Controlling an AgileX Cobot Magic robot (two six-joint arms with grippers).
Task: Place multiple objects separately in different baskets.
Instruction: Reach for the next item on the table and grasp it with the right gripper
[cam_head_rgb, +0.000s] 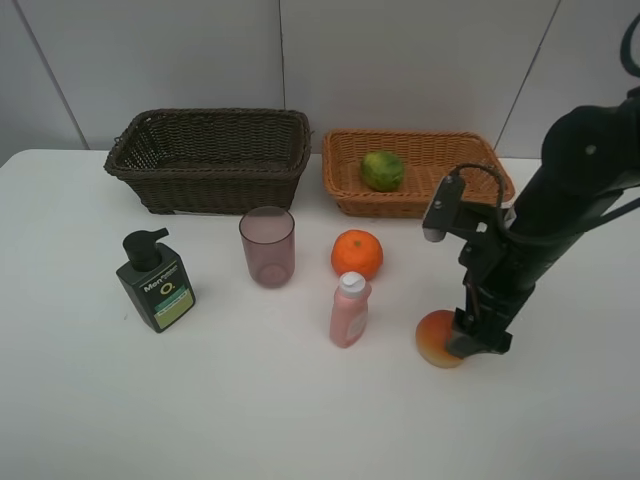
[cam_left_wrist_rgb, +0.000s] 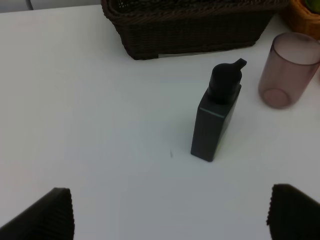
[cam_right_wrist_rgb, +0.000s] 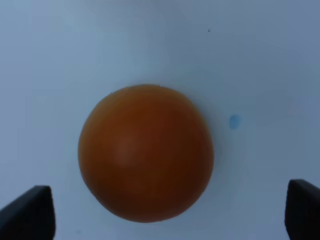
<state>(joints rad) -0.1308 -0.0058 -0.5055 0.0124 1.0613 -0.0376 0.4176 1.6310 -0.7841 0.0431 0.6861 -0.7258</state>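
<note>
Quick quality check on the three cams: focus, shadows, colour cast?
Exterior high: sharp, even light, faint shadows beside pump bottle and pink cup. Left wrist: mildly soft, the bottle reads near-black with no surface detail. Right wrist: red-yellow fruit close and soft-edged, table tinted blue, no glare.

Site: robot test lab, staged set-up | Surface: bare white tabletop (cam_head_rgb: 90, 400) | Backdrop: plain pale panelled wall (cam_head_rgb: 400, 60), vertical seams | Equipment: black jointed robot arm (cam_head_rgb: 575, 180) carrying a grey camera box (cam_head_rgb: 443, 205) | Lighting: even, indoor
</note>
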